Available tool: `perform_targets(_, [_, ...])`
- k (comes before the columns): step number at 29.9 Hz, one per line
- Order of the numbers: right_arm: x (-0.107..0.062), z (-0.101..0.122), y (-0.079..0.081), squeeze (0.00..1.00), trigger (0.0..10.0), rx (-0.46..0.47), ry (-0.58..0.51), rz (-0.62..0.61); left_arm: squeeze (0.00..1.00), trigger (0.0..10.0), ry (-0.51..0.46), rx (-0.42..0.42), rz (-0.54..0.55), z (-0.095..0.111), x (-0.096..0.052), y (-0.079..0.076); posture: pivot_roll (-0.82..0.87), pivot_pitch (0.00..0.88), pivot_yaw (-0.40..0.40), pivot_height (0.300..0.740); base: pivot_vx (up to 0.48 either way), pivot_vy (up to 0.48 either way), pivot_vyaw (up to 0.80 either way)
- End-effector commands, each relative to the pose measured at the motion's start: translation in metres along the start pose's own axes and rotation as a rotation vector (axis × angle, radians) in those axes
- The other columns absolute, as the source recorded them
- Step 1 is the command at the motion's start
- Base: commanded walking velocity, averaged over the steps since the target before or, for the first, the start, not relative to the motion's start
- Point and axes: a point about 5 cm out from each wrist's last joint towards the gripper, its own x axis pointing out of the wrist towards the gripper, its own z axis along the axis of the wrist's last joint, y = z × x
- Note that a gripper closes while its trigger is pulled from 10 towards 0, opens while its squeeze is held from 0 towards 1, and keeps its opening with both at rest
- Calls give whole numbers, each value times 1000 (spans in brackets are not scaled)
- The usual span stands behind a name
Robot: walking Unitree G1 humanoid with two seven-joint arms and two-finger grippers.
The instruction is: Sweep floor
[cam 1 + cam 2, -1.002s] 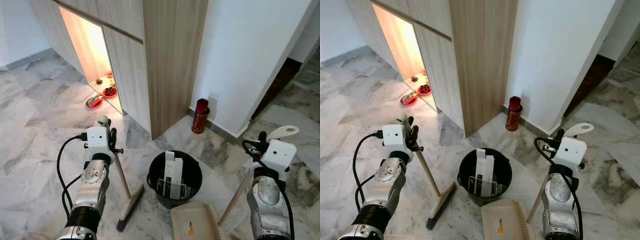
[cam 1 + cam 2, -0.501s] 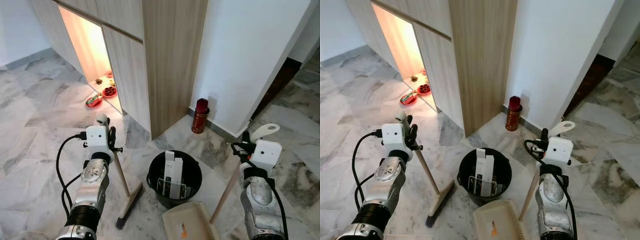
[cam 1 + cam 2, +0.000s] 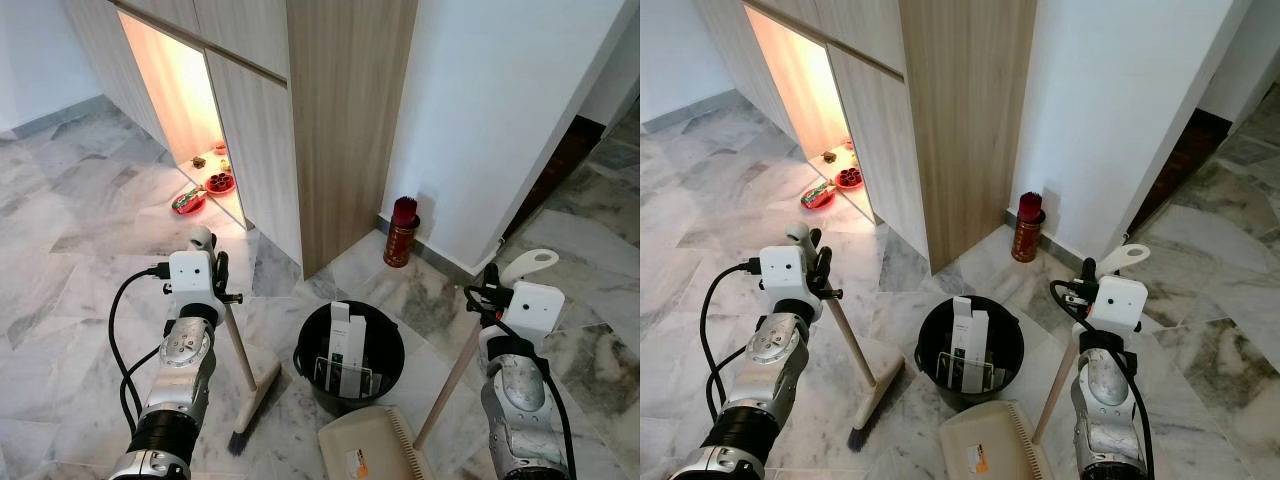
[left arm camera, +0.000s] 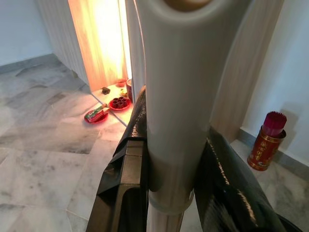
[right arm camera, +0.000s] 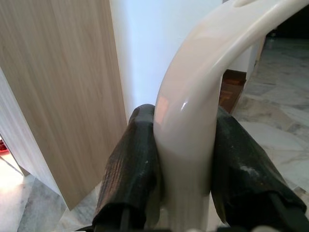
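My left gripper [image 3: 221,277] is shut on the pale wooden broom handle [image 4: 174,96]. The broom head [image 3: 254,402] rests on the marble floor to the left of a black bin [image 3: 349,358]. My right gripper [image 3: 491,288] is shut on the cream curved top [image 5: 193,92] of the dustpan's stick. That stick slants down to the beige dustpan [image 3: 368,450], which lies on the floor just in front of the bin. The bin holds white boxes [image 3: 345,345].
A red canister of sticks [image 3: 400,232] stands against the white wall behind the bin. A tall wooden cabinet [image 3: 340,120] has a lit niche with red dishes [image 3: 205,185] on the floor. A dark doorway [image 3: 560,165] lies to the right. Marble floor stretches open on the left.
My right arm has swung left with the dustpan, and the pan has slid left in front of the bin. The broom head has shifted slightly left.
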Motion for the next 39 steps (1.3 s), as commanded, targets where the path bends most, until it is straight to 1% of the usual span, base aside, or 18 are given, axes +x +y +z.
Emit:
perform_targets(1, [5,11,2,0,10000,29,-63,1,0,10000,-38,5,-4,7,3,-1,-25,39,23,740,0,0,0])
perform_targets(7, [6,11,4,0,10000,31,-64,7,0,10000,-38,5,-4,7,3,-2,-26,56,15,740,0,0,0])
perform_targets(17, [8,13,1,0,10000,30,-70,-3,0,10000,-39,7,-5,7,2,-3,-33,75,14,740,0,0,0])
perform_targets(36, [8,13,2,0,10000,34,-67,-6,0,10000,-41,11,-8,8,3,-4,-30,81,17,740,-249,0,0])
perform_targets(39, [9,12,3,0,10000,34,-66,-5,0,10000,-40,15,-2,8,3,-3,-27,79,15,740,0,0,0])
